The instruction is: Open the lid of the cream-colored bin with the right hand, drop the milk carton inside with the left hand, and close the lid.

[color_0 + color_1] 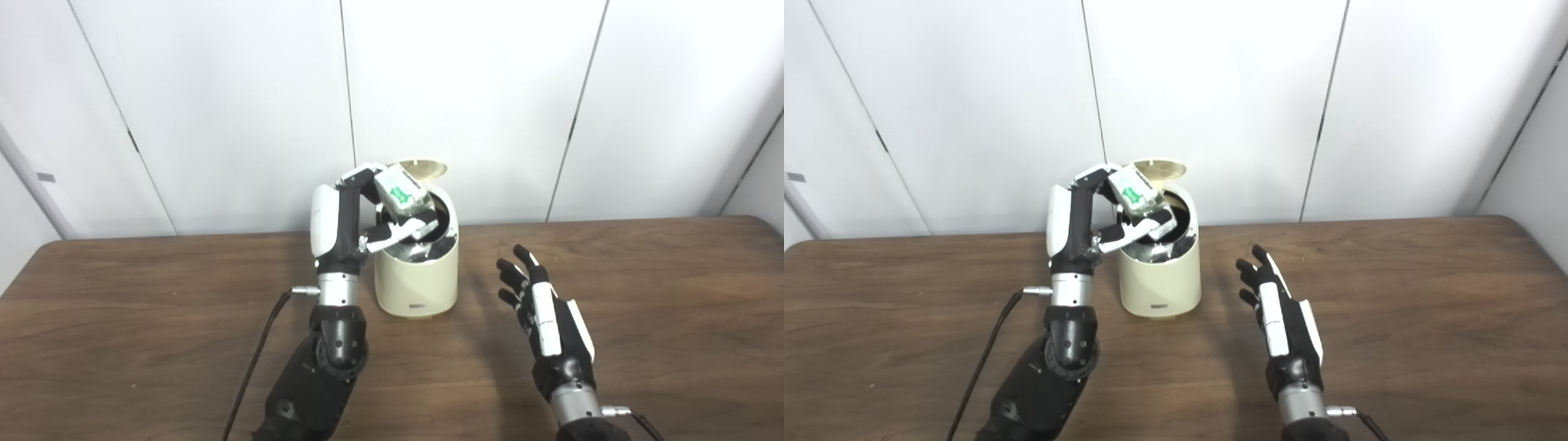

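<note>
The cream-colored bin (416,282) stands at the middle of the table with its round lid (421,169) tipped up at the back and its dark inside showing. A white milk carton (401,193) with a green mark hangs tilted over the bin's mouth. My left hand (367,208) is shut on the carton, fingers above it and thumb below. To the right of the bin, my right hand (542,300) hovers over the table, open with fingers spread, holding nothing and apart from the bin.
The brown wooden table (674,306) stretches wide on both sides of the bin. White wall panels (459,92) stand right behind it. A black cable (257,361) runs along my left forearm.
</note>
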